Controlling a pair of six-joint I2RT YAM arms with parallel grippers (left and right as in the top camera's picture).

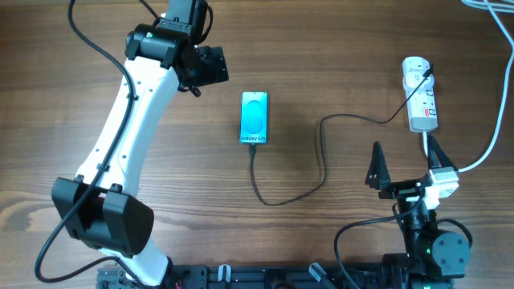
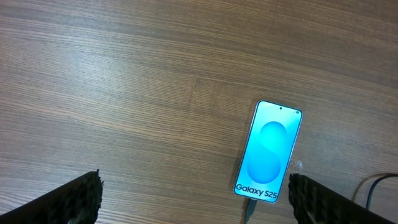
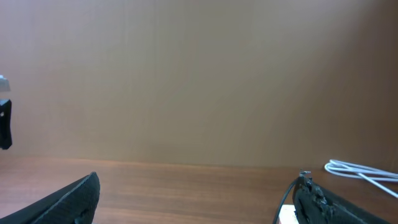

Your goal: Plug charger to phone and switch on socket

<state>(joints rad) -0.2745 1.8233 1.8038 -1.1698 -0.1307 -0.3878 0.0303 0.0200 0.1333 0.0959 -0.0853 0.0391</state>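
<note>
The phone (image 1: 254,117) lies flat at the table's middle with its teal screen lit; it also shows in the left wrist view (image 2: 268,152). The charger, a thin black cable (image 1: 323,152), runs from the phone's bottom edge in a loop to the socket (image 1: 419,95), a white power strip at the right rear. The cable's tip sits at the phone's bottom edge (image 2: 250,210). My left gripper (image 1: 210,68) is open and empty, up and to the left of the phone (image 2: 196,196). My right gripper (image 1: 404,160) is open and empty, just in front of the socket (image 3: 196,199).
A thicker white cable (image 1: 496,120) runs along the right edge from the socket area; it also shows in the right wrist view (image 3: 360,171). The wooden table (image 1: 361,48) carries nothing else. The right arm's base (image 1: 434,245) stands at the front right.
</note>
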